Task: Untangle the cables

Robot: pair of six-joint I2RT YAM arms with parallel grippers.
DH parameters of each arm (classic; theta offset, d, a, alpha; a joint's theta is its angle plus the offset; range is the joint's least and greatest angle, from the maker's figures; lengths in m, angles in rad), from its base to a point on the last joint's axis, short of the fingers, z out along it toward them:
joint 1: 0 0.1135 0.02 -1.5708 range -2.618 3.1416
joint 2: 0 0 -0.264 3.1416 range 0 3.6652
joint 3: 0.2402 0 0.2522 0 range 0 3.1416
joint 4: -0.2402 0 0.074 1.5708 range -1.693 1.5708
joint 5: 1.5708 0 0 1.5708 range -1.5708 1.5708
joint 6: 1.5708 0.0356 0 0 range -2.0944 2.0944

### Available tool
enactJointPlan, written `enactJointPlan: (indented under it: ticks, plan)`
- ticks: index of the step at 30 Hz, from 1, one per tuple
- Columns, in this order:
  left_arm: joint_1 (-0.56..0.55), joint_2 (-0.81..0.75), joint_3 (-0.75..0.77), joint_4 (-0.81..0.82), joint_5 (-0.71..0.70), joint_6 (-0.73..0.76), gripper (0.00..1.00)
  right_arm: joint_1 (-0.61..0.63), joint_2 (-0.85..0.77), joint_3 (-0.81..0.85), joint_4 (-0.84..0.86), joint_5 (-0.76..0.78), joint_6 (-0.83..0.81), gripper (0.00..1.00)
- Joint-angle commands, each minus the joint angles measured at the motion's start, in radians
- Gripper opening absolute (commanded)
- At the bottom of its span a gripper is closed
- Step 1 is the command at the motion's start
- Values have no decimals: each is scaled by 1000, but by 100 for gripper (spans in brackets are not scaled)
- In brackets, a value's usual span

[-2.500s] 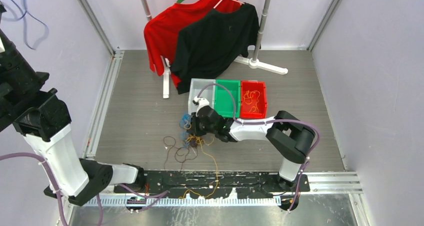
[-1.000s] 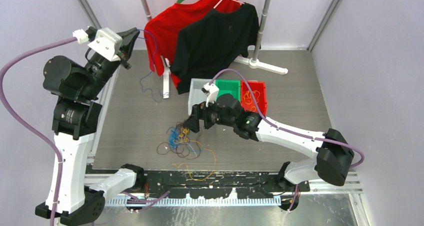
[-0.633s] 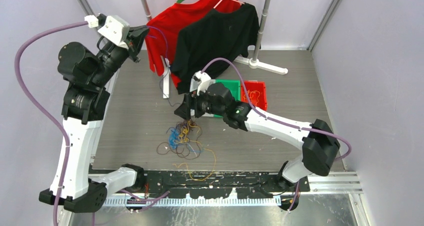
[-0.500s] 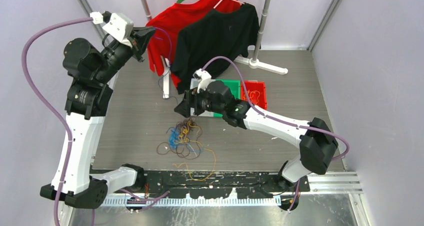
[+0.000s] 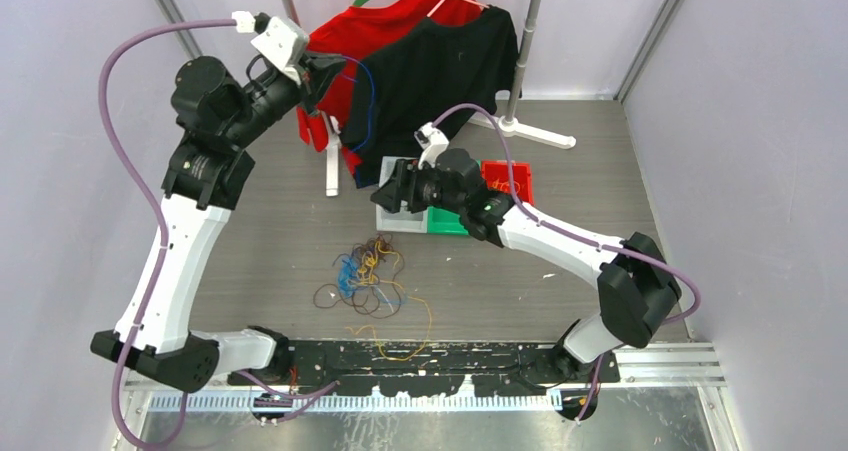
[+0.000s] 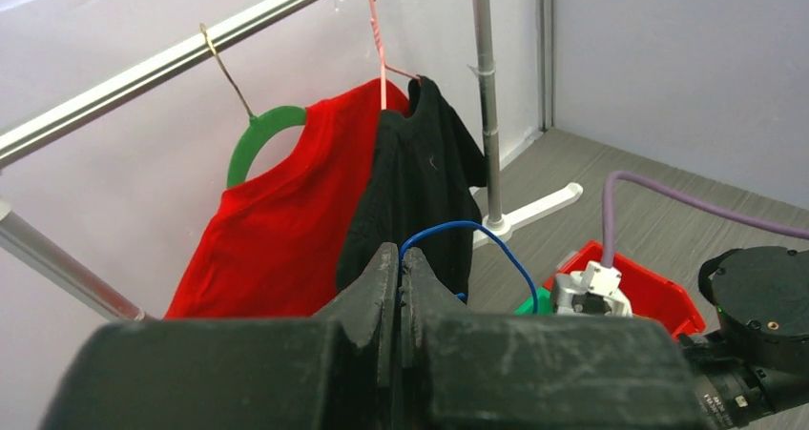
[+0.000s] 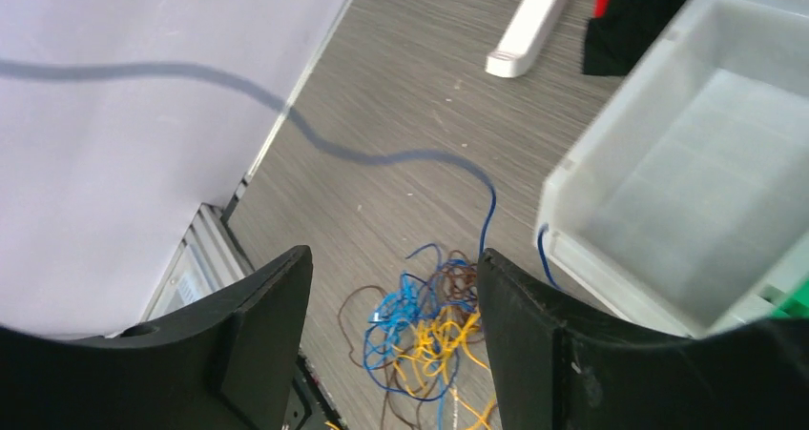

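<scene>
Overhead, the blue cable shows against the black shirt.

Counter lay bare along the left side and on the right, near of the bins: open passage both ways. Far centre was blocked by the rack foot, red shirt and black shirt hanging low. Grey bin, green bin and red bin stood mid-counter under the right claw. Tangled cables lay near centre. A blue cable drooped from the left claw across the black shirt.
</scene>
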Motion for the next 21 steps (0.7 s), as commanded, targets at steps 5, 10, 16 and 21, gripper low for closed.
enactJointPlan:
  ticks: [5, 10, 16, 21]
  plan:
    - [-24, 73, -5, 111, -58, 74, 0, -68, -74, -67, 30, 13, 39, 68]
    - [-47, 123, 9, 120, -89, 100, 0, -104, -80, -92, 25, 10, 30, 67]
    - [-76, 179, 41, 128, -128, 140, 0, -134, -62, -101, 38, -5, 31, 67]
    - [-90, 220, 56, 130, -143, 151, 0, -153, -55, -106, 36, 2, 30, 67]
